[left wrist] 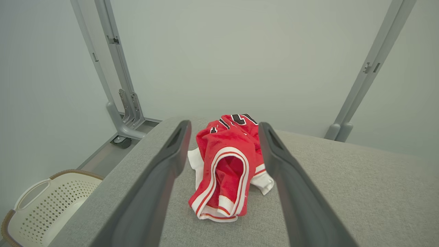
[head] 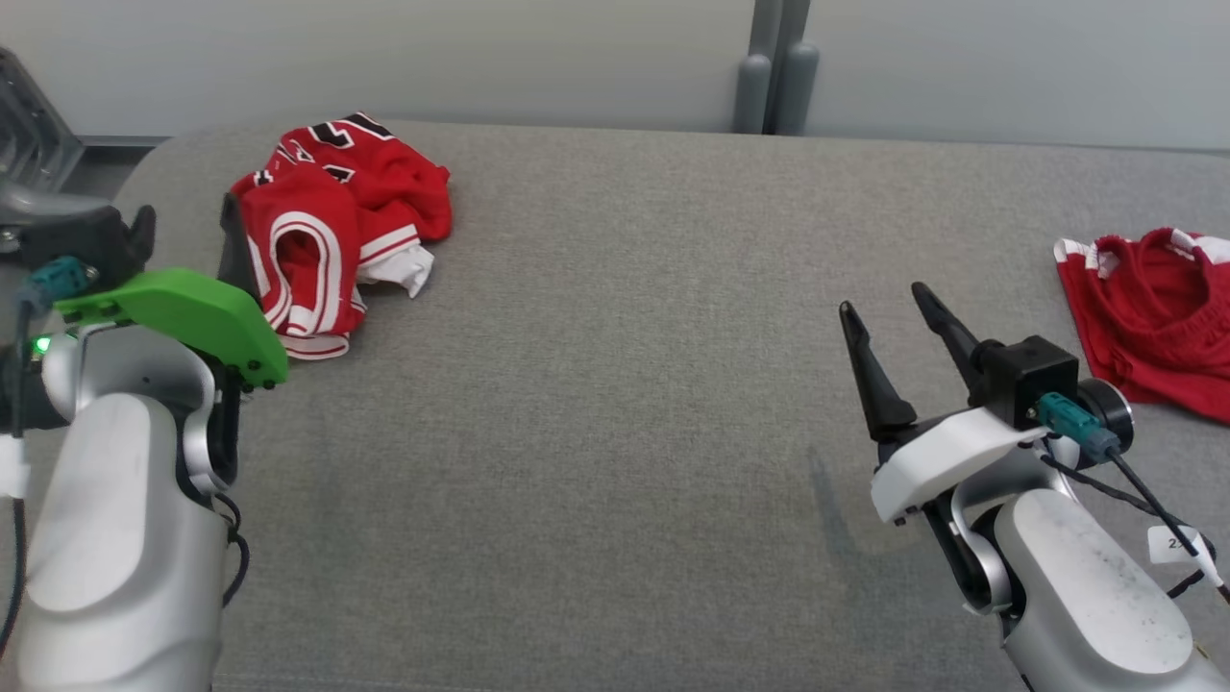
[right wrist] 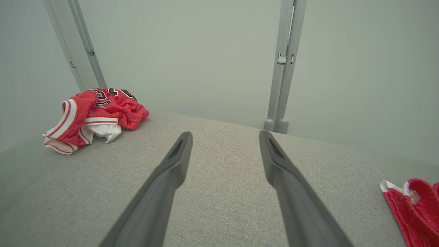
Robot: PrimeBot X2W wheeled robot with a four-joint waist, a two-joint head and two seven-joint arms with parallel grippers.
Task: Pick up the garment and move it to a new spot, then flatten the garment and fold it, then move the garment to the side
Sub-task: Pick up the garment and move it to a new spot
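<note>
Garment [head: 336, 221] bunched near far-left table [head: 615, 404] edge; left hand [head: 187, 235], right hand [head: 882, 300] both apart.

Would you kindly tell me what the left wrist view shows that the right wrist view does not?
Left wrist view: a white laundry basket low beside the grey padded surface. Right wrist view: a second red garment at its right edge. Both share the crumpled red jersey, that grey surface, and an open claw in the foreground: the left claw framing the jersey, the right claw over bare fabric.

Two red garments [head: 338, 216] [head: 1158, 322], one laundry basket [left wrist: 61, 195]
</note>
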